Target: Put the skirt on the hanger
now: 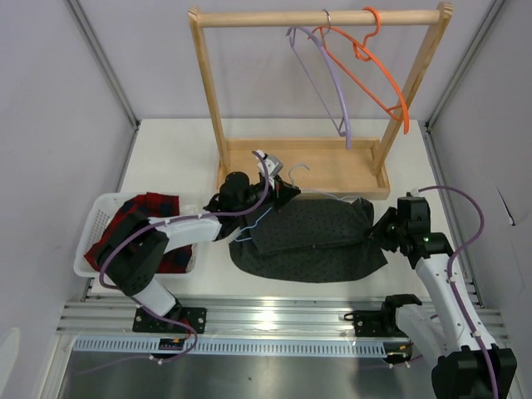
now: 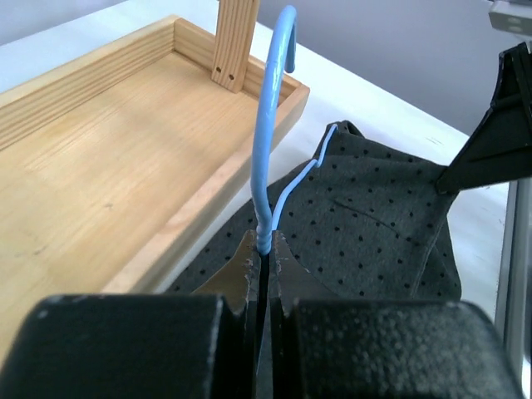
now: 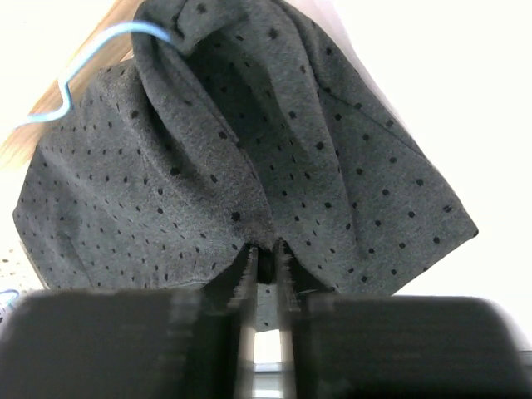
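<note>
White tabletop (image 1: 179, 150) carries a wooden garment rack (image 1: 209, 91) at the middle of its far edge, the rack's tray base (image 1: 332, 170) facing the near side. Just in front of that tray, mid-table, lies the dark dotted skirt (image 1: 312, 241), spread flat on its near side and bunched up at its right edge. The left arm (image 1: 166, 237) rises from the near-left edge, bends, and stretches its forearm low across the table toward the centre. The right arm (image 1: 440, 283) climbs from the near-right corner and folds over, its wrist pointing left at the skirt. A white basket (image 1: 93, 229) by the left edge holds a red-and-navy plaid garment (image 1: 145, 212). An orange hanger (image 1: 378, 79) and a lilac hanger (image 1: 328, 83) hang from the rack's top bar. The light-blue wire hanger (image 2: 264, 150) stands hook-up near the middle of the skirt's far edge, one shoulder wire running along the cloth and vanishing into it. The left gripper (image 2: 263, 249) is pinched tight on the hanger's twisted neck. The right gripper (image 3: 264, 253) is pinched on a gathered fold at the skirt's right edge.
</note>
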### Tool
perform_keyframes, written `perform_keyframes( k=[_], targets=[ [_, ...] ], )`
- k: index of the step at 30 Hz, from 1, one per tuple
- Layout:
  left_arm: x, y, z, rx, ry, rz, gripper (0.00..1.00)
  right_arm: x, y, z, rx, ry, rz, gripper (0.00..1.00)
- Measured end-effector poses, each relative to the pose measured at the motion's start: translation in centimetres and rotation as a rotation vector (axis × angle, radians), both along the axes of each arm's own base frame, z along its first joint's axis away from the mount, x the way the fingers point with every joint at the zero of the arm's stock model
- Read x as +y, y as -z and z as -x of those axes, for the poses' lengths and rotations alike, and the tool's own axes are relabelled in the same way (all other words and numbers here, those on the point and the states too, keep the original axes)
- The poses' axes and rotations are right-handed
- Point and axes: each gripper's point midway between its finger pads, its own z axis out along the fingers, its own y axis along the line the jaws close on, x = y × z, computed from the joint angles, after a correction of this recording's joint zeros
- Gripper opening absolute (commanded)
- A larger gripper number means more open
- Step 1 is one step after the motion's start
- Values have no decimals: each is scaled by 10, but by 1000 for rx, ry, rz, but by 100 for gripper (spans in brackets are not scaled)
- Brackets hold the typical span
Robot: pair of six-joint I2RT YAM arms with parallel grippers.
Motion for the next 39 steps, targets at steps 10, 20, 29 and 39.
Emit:
perform_keyframes(
  k=[10,20,29,39],
  targets=[
    [-9,26,-23,49,28,-40,0,22,0,11,-18,-72,64,60],
    [-23,11,-30,32,69,-25,0,110,0,9,-87,-340,134,55],
    [-28,10,-33,38,91,-45,0,234,3,-4,-219,-646,241,56],
    [-16,26,-42,82,70,-81,0,309,17,-13,-311,-762,421,57]
  ],
)
